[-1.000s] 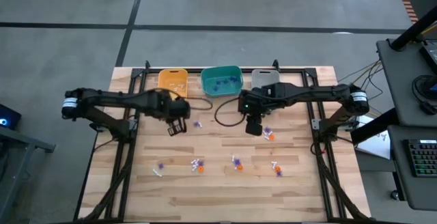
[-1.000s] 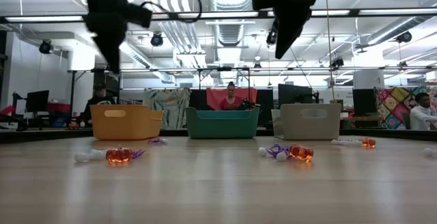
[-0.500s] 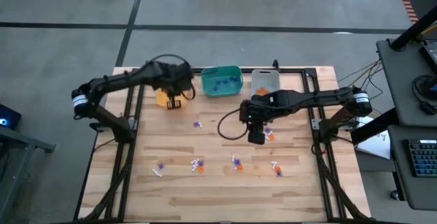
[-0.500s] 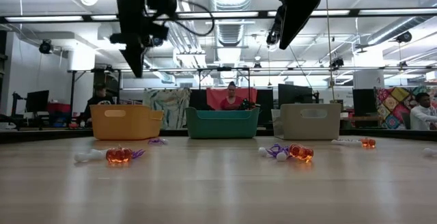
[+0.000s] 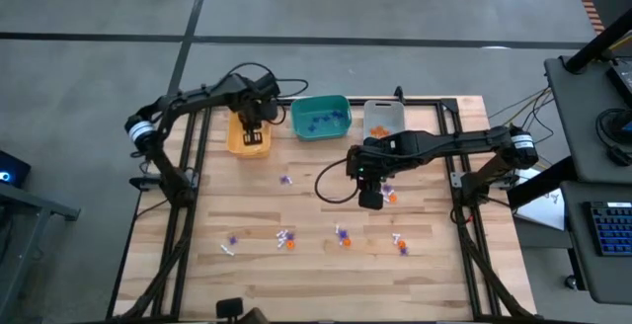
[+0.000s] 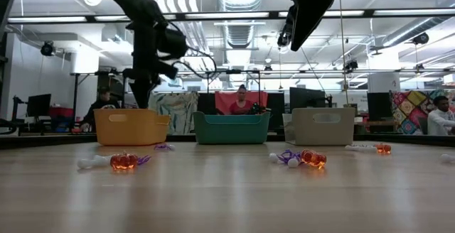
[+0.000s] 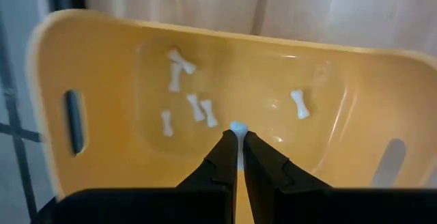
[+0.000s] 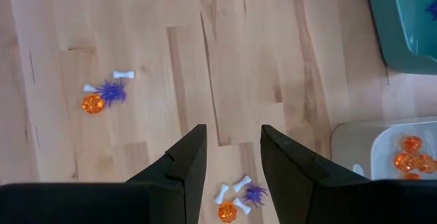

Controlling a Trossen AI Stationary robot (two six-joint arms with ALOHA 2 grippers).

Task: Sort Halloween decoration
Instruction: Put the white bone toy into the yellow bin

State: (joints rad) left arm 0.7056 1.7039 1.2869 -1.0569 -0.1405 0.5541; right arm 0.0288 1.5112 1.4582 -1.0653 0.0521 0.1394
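My left gripper [image 5: 251, 131] hangs over the yellow bin [image 5: 247, 141] at the table's far left, shut on a tiny white trinket [image 7: 237, 126]. Several white bone trinkets [image 7: 194, 106] lie on that bin's floor. My right gripper [image 5: 370, 199] is open and empty above the table's middle, over a small cluster of white bones, a purple spider and an orange pumpkin [image 8: 237, 201]. Another such cluster [image 8: 104, 93] lies farther off. More trinkets lie along the near half of the table [image 5: 286, 238]. My left gripper pinches the white trinket between its two fingertips [image 7: 225, 145]; only the trinket's free end [image 7: 237, 126] shows past the tips. The fingers point down into the yellow bin from above. The trinket is held clear of the bin's floor.
A teal bin [image 5: 320, 117] with purple-blue trinkets and a grey bin [image 5: 383, 117] with orange ones stand beside the yellow bin along the far edge. A black cable loops above the table [image 5: 331, 181]. People sit in the room behind the table [image 6: 240, 99].
My left gripper has swung from the table's middle left toward the far edge, over the yellow bin, and has come down toward it. My right gripper has shifted a little toward the near edge, then kept still.
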